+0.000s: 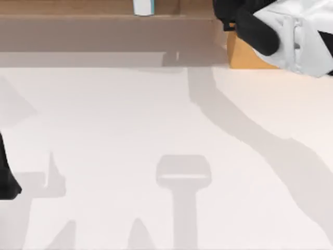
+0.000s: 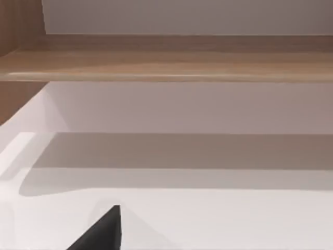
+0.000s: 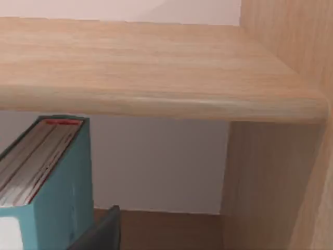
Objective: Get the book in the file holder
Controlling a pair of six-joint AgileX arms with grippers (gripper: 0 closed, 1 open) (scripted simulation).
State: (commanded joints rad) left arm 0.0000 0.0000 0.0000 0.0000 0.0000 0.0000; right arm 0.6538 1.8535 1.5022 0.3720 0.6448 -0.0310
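Book [image 1: 143, 7] stands up on the wood cabinet [image 1: 104, 31] at the table's [image 1: 156, 130] far edge. Right arm [image 1: 291, 34] reaches in by the shelf [image 3: 156, 67]; left arm [image 1: 6, 177] sits parked at the left. Can't tell either gripper's state.

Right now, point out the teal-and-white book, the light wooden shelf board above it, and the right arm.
teal-and-white book [image 3: 57, 177]: right wrist view, on its teal spine.
light wooden shelf board [image 3: 145, 67]: right wrist view, on its top face.
right arm [image 1: 296, 31]: top view, on its white casing.
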